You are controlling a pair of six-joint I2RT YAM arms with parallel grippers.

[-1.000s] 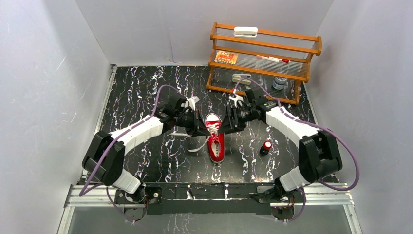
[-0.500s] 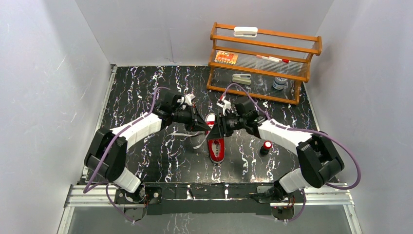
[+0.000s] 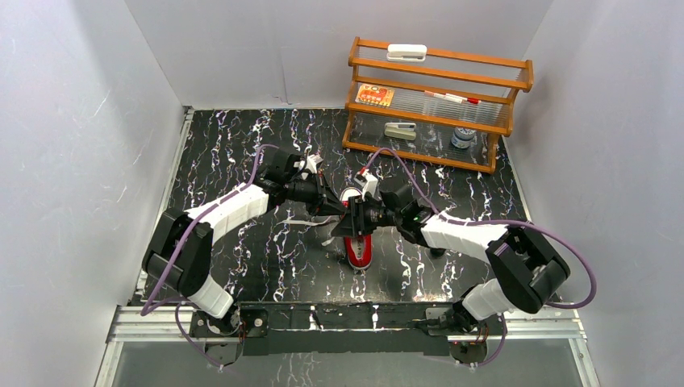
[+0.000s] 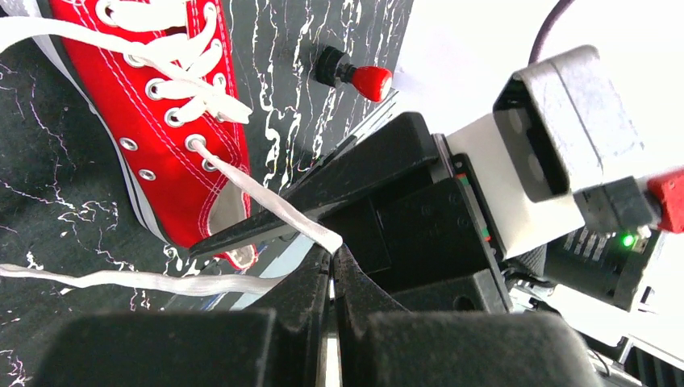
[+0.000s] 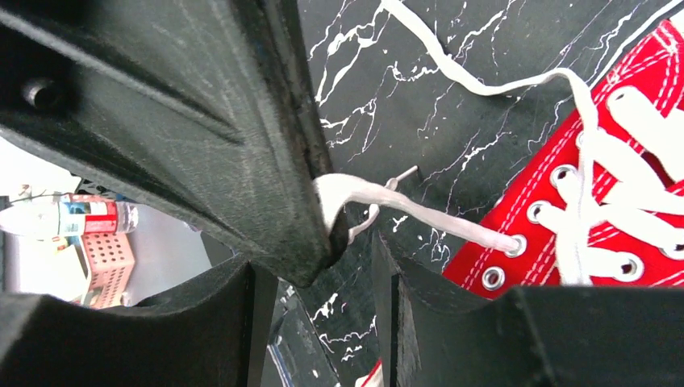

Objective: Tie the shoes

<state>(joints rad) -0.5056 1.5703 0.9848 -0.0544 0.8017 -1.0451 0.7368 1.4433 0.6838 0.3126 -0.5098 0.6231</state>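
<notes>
Left wrist view: the left gripper [image 4: 329,260] is pinched shut on the free end of a white lace [image 4: 258,197], which runs taut from an upper eyelet of the red shoe [image 4: 161,113]. The right gripper [image 5: 319,258], jaws parted, straddles that pinched end just beside the shoe. Over the last second the right arm has closed in above the shoe, probably to pass the lace across. No knot is formed yet. The shoe lies on the table [image 3: 242,161].

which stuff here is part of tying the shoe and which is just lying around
Job: red sneaker, its white lace, left gripper pinching the lace end, right gripper open beside it.
Lying about: red-and-black cylinder, wooden rack at the back.
</notes>
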